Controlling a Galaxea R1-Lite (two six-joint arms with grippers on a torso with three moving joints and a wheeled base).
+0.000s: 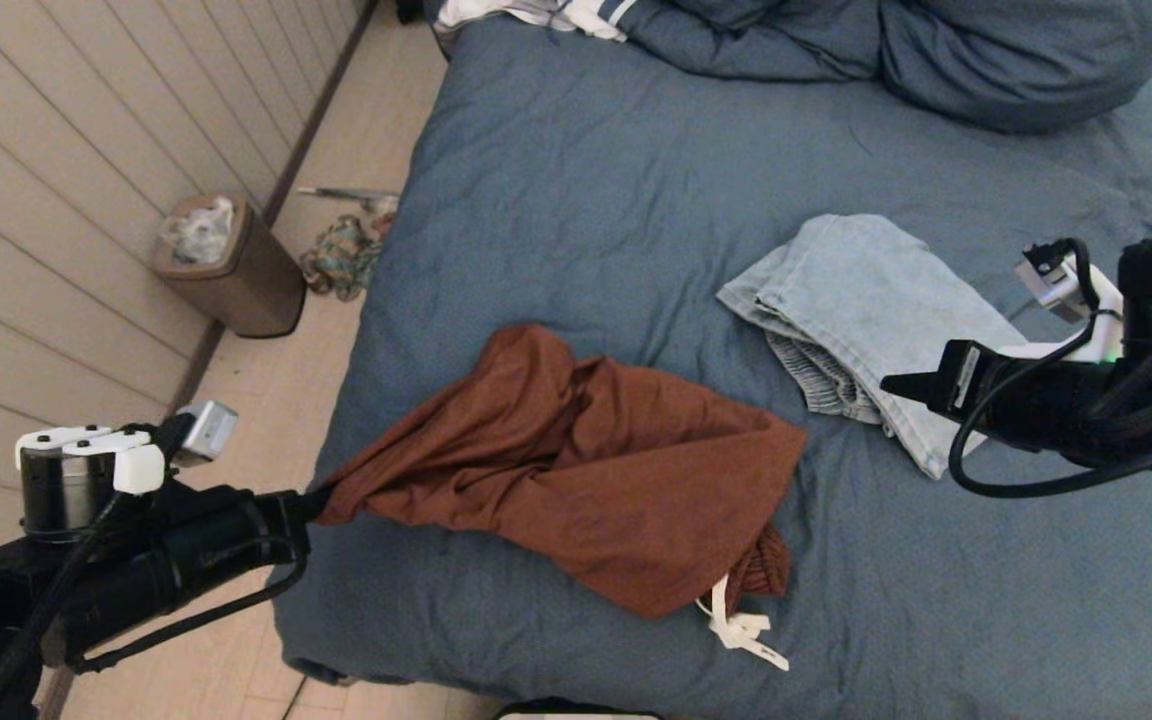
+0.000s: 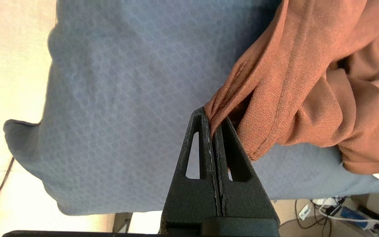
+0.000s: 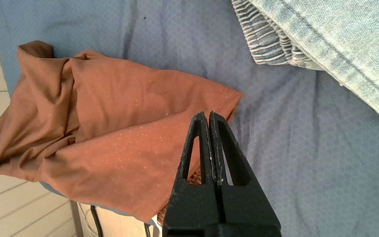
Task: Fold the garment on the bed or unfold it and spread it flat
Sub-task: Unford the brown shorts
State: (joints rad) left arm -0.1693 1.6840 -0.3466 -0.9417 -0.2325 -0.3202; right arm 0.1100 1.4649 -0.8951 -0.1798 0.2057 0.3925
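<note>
Your left gripper [image 2: 213,126] is pinched tight on a corner of the brown shorts [image 1: 586,470], pulling it toward the left edge of the bed [image 1: 576,200]. The shorts lie bunched up near the bed's front edge, so I think you are only starting to spread it out. Your right gripper [image 3: 208,120] is closed and holds nothing; it hangs above the bed just beside the shorts' far corner. Next, it should stay closed and still while the left one lets go. Folded jeans [image 1: 866,300] lie close by. A trash bin [image 1: 231,265] stands on the floor by the wall.

One bed [image 1: 576,200]; two garments on it: one rust-brown pair of shorts, one folded pair of light-blue jeans [image 1: 866,310]; two grippers.
</note>
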